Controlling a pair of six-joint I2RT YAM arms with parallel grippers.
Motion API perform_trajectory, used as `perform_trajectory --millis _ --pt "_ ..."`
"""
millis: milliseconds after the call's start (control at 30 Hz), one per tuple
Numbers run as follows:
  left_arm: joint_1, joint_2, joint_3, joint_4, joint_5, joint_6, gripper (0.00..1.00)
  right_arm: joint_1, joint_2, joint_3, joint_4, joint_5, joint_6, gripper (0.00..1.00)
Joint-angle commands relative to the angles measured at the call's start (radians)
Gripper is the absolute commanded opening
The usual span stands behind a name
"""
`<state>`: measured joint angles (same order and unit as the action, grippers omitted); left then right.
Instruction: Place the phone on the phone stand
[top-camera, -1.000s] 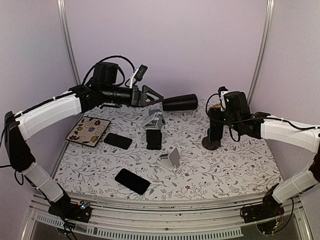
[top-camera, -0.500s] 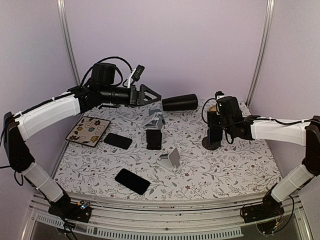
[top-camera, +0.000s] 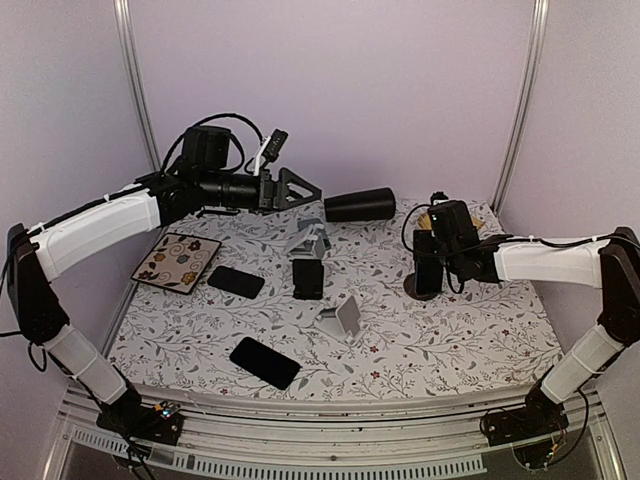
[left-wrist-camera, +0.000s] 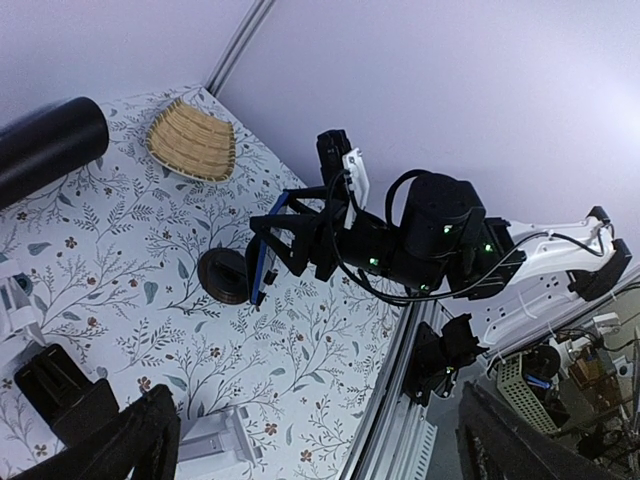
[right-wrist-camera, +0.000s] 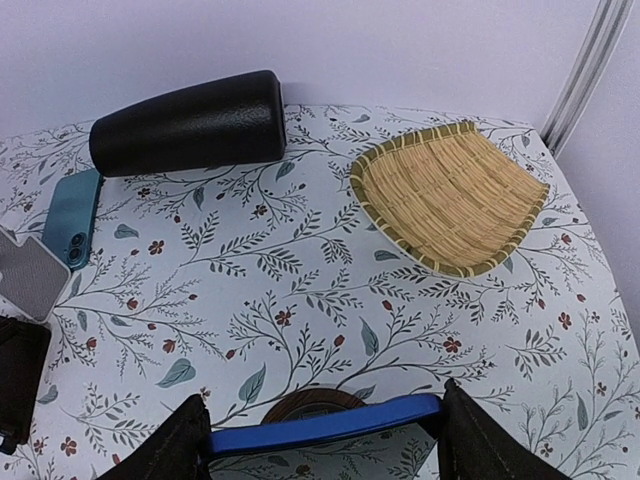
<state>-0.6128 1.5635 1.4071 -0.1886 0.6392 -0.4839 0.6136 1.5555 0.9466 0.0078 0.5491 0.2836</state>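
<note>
Right fingers (right-wrist-camera: 172, 452) clamped on one slim blue phone (right-wrist-camera: 325, 422), left fingers (left-wrist-camera: 128, 452) spread wide, two glossy black phones (top-camera: 264, 362) (top-camera: 236, 281) on floral-patterned desk (top-camera: 450, 340), one woven straw fan-shaped basket (right-wrist-camera: 450, 195)

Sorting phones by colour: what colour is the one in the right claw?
The phone is blue, clearest in the right wrist view.

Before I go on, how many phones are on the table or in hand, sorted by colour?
black phone: 2, the other beside the patterned tile
blue phone: 1, in the right pincer
teal phone: 1
Total: 4
The dark upright block by the grey stand is not counted; I cannot tell what it is.
</note>
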Motion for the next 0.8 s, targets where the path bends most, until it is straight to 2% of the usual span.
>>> perform_trajectory --millis 0,333,433,567,767 --pt "0.013 -0.025 -0.019 0.035 0.010 -0.007 0.97 -0.006 0.003 0.009 0.009 0.045 0.041 0.51" --pt "0.016 -0.025 -0.033 0.051 0.014 -0.011 0.97 -0.006 0.001 0.034 -0.039 0.043 0.038 0.88" --pt "0.018 -0.025 -0.038 0.053 0.010 -0.011 0.97 -0.006 -0.004 0.042 -0.050 0.037 0.039 0.95" --pt "0.020 -0.026 -0.046 0.057 0.007 -0.015 0.97 -0.006 -0.002 0.068 -0.074 0.020 0.038 1.00" --pt "0.023 -0.030 -0.052 0.057 -0.010 -0.016 0.96 -0.006 -0.010 0.117 -0.125 -0.017 0.044 0.99"
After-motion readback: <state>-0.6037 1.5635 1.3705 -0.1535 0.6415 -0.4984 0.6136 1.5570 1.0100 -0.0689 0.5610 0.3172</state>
